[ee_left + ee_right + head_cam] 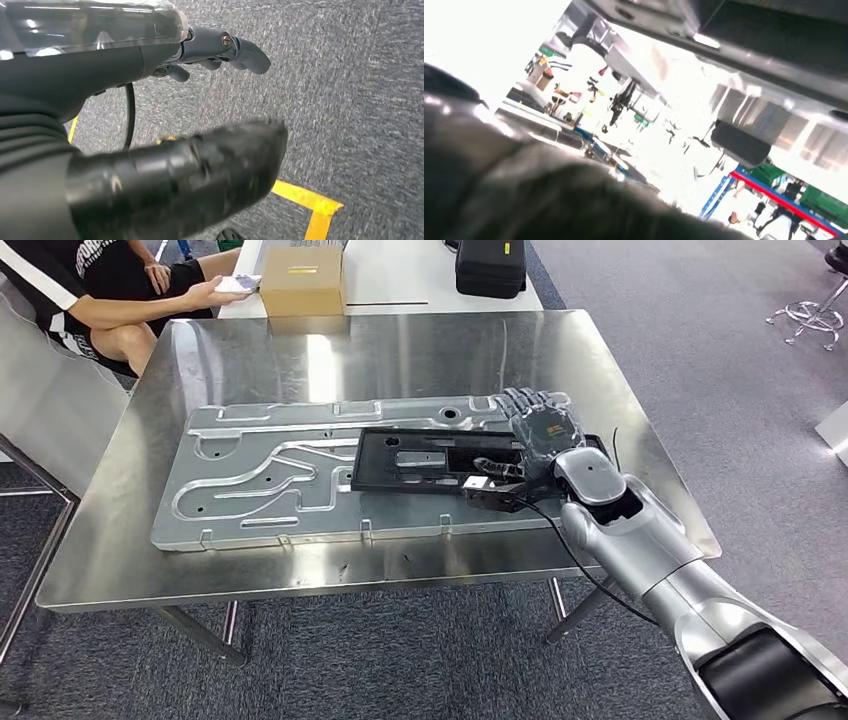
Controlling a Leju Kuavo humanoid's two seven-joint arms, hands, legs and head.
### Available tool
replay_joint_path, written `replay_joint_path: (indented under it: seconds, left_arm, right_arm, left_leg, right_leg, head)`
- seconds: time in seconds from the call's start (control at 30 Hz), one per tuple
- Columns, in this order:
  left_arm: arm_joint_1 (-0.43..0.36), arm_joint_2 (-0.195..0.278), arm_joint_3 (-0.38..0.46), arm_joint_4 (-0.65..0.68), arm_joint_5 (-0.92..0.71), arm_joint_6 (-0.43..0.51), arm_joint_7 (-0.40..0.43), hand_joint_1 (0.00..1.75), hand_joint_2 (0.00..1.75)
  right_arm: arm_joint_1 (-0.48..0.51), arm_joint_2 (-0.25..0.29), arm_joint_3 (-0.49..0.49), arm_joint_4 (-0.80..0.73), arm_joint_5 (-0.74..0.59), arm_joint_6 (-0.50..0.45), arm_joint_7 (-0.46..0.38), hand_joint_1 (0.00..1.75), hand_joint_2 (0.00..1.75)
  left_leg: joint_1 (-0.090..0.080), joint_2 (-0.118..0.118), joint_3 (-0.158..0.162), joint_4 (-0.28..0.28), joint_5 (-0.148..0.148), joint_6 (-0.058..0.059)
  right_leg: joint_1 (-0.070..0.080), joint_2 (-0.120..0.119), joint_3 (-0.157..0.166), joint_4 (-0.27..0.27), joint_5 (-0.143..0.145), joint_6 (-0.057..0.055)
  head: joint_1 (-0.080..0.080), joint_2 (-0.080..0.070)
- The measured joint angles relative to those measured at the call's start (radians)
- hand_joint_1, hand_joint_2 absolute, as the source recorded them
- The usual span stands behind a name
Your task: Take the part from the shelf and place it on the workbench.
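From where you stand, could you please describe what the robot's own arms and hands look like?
The right arm is glossy silver, with a thin black cable along it, ending in the dark grey right hand. The left hand has a thick black thumb and a grey ribbed cover.

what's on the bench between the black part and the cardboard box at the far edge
In the head view, the far strip of the large metal plate under the black part, then bare steel workbench up to the cardboard box.

Counter point(120, 570): bare silver steel w/ reflections. Silver embossed plate point(250, 490) seen along front edge; black part point(420, 462) on it. Right robot hand point(545, 430) dk grey, arm silver. Tan box point(302, 280) and black case point(490, 265) beyond far edge. Floor point(350, 100) grey carpet, yellow tape point(310, 202).
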Motion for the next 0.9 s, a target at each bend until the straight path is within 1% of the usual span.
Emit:
replay_joint_path:
  seconds: [0.03, 0.07, 0.1, 0.17, 0.2, 0.23, 0.27, 0.33, 0.37, 0.4, 0.43, 0.47, 0.5, 0.53, 0.57, 0.6, 0.63, 0.67, 0.7, 0.73, 0.77, 0.8, 0.83, 0.87, 0.9]
  left_arm:
    - [0.0, 0.0, 0.0, 0.0, 0.001, -0.002, 0.003, 0.0, 0.0]
    - [0.0, 0.0, 0.0, 0.0, 0.002, -0.004, 0.006, 0.0, 0.0]
    - [0.0, 0.0, 0.0, 0.0, 0.003, -0.006, 0.009, 0.0, 0.0]
    - [0.002, -0.001, 0.001, 0.0, 0.006, -0.009, 0.013, 0.0, 0.0]
    - [0.002, -0.001, 0.001, 0.0, 0.008, -0.011, 0.014, 0.0, 0.0]
    - [0.002, 0.0, 0.001, 0.0, 0.011, -0.012, 0.015, 0.0, 0.0]
    - [0.002, 0.0, 0.002, 0.0, 0.014, -0.014, 0.017, 0.0, 0.0]
    - [0.002, 0.002, 0.003, 0.0, 0.02, -0.016, 0.021, 0.0, 0.0]
    - [0.002, 0.003, 0.005, 0.0, 0.022, -0.016, 0.023, 0.0, 0.0]
    - [0.002, 0.004, 0.006, 0.0, 0.024, -0.017, 0.025, 0.0, 0.0]
    - [0.002, 0.004, 0.008, 0.0, 0.024, -0.017, 0.026, 0.0, 0.0]
    - [0.002, 0.004, 0.009, 0.0, 0.024, -0.017, 0.026, 0.0, 0.0]
    - [0.001, 0.004, 0.01, 0.0, 0.024, -0.017, 0.026, 0.0, 0.0]
    - [0.001, 0.005, 0.011, 0.0, 0.024, -0.017, 0.026, 0.0, 0.0]
    - [0.0, 0.005, 0.011, 0.0, 0.024, -0.017, 0.026, 0.0, 0.0]
    - [0.0, 0.004, 0.011, 0.0, 0.024, -0.017, 0.026, 0.0, 0.0]
    - [0.0, 0.004, 0.011, 0.0, 0.024, -0.017, 0.026, 0.0, 0.0]
    - [-0.001, 0.004, 0.011, 0.0, 0.024, -0.017, 0.026, 0.0, 0.0]
    - [-0.002, 0.004, 0.012, 0.0, 0.024, -0.017, 0.026, 0.0, 0.0]
    - [-0.003, 0.003, 0.012, 0.0, 0.024, -0.018, 0.026, 0.0, 0.0]
    - [-0.003, 0.003, 0.013, 0.0, 0.024, -0.018, 0.027, 0.0, 0.0]
    - [-0.003, 0.003, 0.015, 0.0, 0.024, -0.018, 0.027, 0.0, 0.0]
    - [-0.003, 0.003, 0.018, 0.0, 0.025, -0.019, 0.028, 0.0, 0.0]
    - [-0.003, 0.003, 0.021, 0.0, 0.026, -0.02, 0.03, 0.0, 0.0]
    - [-0.003, 0.003, 0.023, 0.0, 0.027, -0.022, 0.031, 0.0, 0.0]
  right_arm:
    - [-0.01, -0.006, 0.0, -0.003, 0.005, 0.009, -0.001, 0.0, 0.0]
    - [-0.022, -0.013, -0.001, -0.007, 0.009, 0.023, -0.002, 0.0, 0.0]
    - [-0.036, -0.023, -0.001, -0.013, 0.013, 0.039, -0.004, 0.0, 0.0]
    - [-0.068, -0.044, -0.001, -0.03, 0.019, 0.074, -0.011, 0.0, 0.0]
    - [-0.088, -0.052, -0.001, -0.041, 0.02, 0.091, -0.015, 0.0, 0.0]
    - [-0.108, -0.06, -0.001, -0.05, 0.021, 0.106, -0.019, 0.0, 0.0]
    - [-0.128, -0.07, -0.001, -0.061, 0.02, 0.125, -0.023, 0.0, 0.0]
    - [-0.172, -0.1, -0.001, -0.093, 0.014, 0.171, -0.031, 0.0, 0.0]
    - [-0.197, -0.117, -0.001, -0.112, 0.009, 0.195, -0.035, 0.0, 0.0]
    - [-0.221, -0.131, -0.001, -0.129, 0.006, 0.212, -0.039, 0.0, 0.0]
    - [-0.241, -0.143, -0.001, -0.143, 0.003, 0.223, -0.041, 0.0, 0.0]
    - [-0.256, -0.155, -0.001, -0.155, 0.001, 0.229, -0.042, 0.0, 0.0]
    - [-0.266, -0.164, -0.001, -0.166, -0.001, 0.231, -0.042, 0.0, 0.0]
    - [-0.273, -0.174, -0.001, -0.176, -0.002, 0.232, -0.041, 0.0, 0.0]
    - [-0.279, -0.181, -0.001, -0.186, -0.003, 0.233, -0.04, 0.0, 0.0]
    - [-0.284, -0.186, -0.001, -0.194, -0.004, 0.232, -0.039, 0.0, 0.0]
    - [-0.287, -0.19, -0.001, -0.2, -0.004, 0.232, -0.039, 0.0, 0.0]
    - [-0.289, -0.193, -0.001, -0.205, -0.005, 0.232, -0.039, 0.0, 0.0]
    - [-0.291, -0.198, -0.001, -0.208, -0.005, 0.233, -0.038, 0.0, 0.0]
    - [-0.293, -0.203, -0.001, -0.211, -0.005, 0.233, -0.038, 0.0, 0.0]
    - [-0.296, -0.209, -0.001, -0.212, -0.005, 0.233, -0.036, 0.0, 0.0]
    - [-0.3, -0.213, -0.001, -0.214, -0.006, 0.236, -0.033, 0.0, 0.0]
    - [-0.303, -0.216, 0.0, -0.216, -0.007, 0.243, -0.031, 0.0, 0.0]
    - [-0.307, -0.222, 0.002, -0.219, -0.008, 0.254, -0.031, 0.0, 0.0]
    - [-0.312, -0.228, 0.005, -0.222, -0.01, 0.266, -0.033, 0.0, 0.0]
  left_leg:
    - [-0.001, 0.0, -0.002, 0.0, 0.002, -0.005]
    - [-0.002, -0.001, -0.004, 0.0, 0.004, -0.01]
    - [-0.002, -0.001, -0.007, -0.001, 0.007, -0.017]
    - [-0.002, -0.002, -0.011, -0.004, 0.011, -0.03]
    - [-0.002, -0.002, -0.015, 0.002, 0.001, -0.035]
    - [-0.002, -0.002, -0.025, 0.025, -0.022, -0.038]
    - [-0.002, -0.002, -0.041, 0.068, -0.06, -0.038]
    - [-0.004, -0.002, -0.084, 0.193, -0.141, -0.036]
    - [-0.005, -0.002, -0.098, 0.243, -0.165, -0.034]
    - [-0.005, -0.002, -0.096, 0.261, -0.17, -0.032]
    - [-0.006, -0.002, -0.072, 0.238, -0.157, -0.03]
    - [-0.006, -0.002, -0.03, 0.182, -0.134, -0.026]
    - [-0.007, -0.002, 0.014, 0.114, -0.117, -0.023]
    - [-0.01, -0.003, 0.046, 0.058, -0.102, -0.02]
    - [-0.012, -0.004, 0.063, 0.025, -0.095, -0.016]
    - [-0.015, -0.004, 0.065, 0.014, -0.092, -0.012]
    - [-0.018, -0.004, 0.061, 0.014, -0.082, -0.008]
    - [-0.017, -0.003, 0.058, 0.012, -0.073, -0.001]
    - [-0.016, -0.001, 0.054, 0.01, -0.062, 0.006]
    - [-0.014, 0.001, 0.046, 0.007, -0.049, 0.013]
    - [-0.012, 0.003, 0.036, 0.004, -0.037, 0.018]
    - [-0.013, 0.004, 0.024, 0.005, -0.027, 0.022]
    - [-0.013, 0.005, 0.011, 0.005, -0.016, 0.024]
    - [-0.014, 0.006, -0.003, 0.006, -0.006, 0.024]
    - [-0.015, 0.006, -0.017, 0.007, 0.004, 0.023]
  right_leg:
    - [0.003, 0.0, 0.022, -0.05, 0.018, -0.004]
    - [0.006, 0.0, 0.031, -0.074, 0.024, -0.008]
    - [0.01, 0.001, 0.029, -0.076, 0.024, -0.012]
    - [0.009, 0.0, 0.024, -0.084, 0.034, -0.025]
    - [0.007, -0.001, 0.023, -0.091, 0.041, -0.032]
    - [0.006, -0.002, 0.022, -0.099, 0.049, -0.039]
    - [0.005, -0.003, 0.018, -0.103, 0.056, -0.045]
    - [0.009, -0.005, 0.003, -0.101, 0.066, -0.052]
    - [0.012, -0.005, -0.008, -0.097, 0.071, -0.054]
    - [0.014, -0.005, -0.019, -0.093, 0.077, -0.054]
    - [0.016, -0.004, -0.029, -0.089, 0.082, -0.053]
    - [0.017, -0.004, -0.038, -0.084, 0.087, -0.051]
    - [0.018, -0.003, -0.047, -0.078, 0.092, -0.047]
    - [0.02, -0.002, -0.053, -0.073, 0.096, -0.041]
    - [0.02, -0.002, -0.058, -0.069, 0.102, -0.036]
    - [0.021, -0.002, -0.061, -0.069, 0.109, -0.029]
    - [0.02, -0.001, -0.061, -0.072, 0.117, -0.023]
    - [0.018, 0.0, -0.062, -0.075, 0.123, -0.016]
    - [0.017, 0.001, -0.066, -0.071, 0.116, -0.01]
    - [0.015, 0.001, -0.075, -0.052, 0.091, -0.005]
    - [0.012, 0.001, -0.088, -0.014, 0.05, 0.0]
    - [0.01, 0.001, -0.104, 0.042, -0.003, 0.005]
    - [0.008, 0.001, -0.119, 0.107, -0.05, 0.01]
    - [0.006, 0.001, -0.126, 0.162, -0.079, 0.013]
    - [0.004, 0.0, -0.119, 0.192, -0.088, 0.015]
  head:
    - [0.0, 0.0]
    - [0.0, 0.0]
    - [0.0, 0.0]
    - [-0.001, 0.0]
    - [-0.001, 0.0]
    - [-0.001, 0.0]
    - [-0.002, 0.0]
    - [-0.002, 0.0]
    - [-0.002, 0.0]
    - [-0.002, 0.0]
    - [-0.002, 0.0]
    - [-0.002, 0.0]
    - [-0.002, 0.0]
    - [-0.001, 0.0]
    - [-0.001, 0.0]
    - [0.0, 0.0]
    - [0.0, 0.0]
    - [0.0, 0.0]
    - [0.0, 0.0]
    - [0.001, 0.0]
    - [0.002, 0.0]
    - [0.003, 0.0]
    - [0.003, 0.0]
    - [0.003, 0.0]
    - [0.003, 0.0]
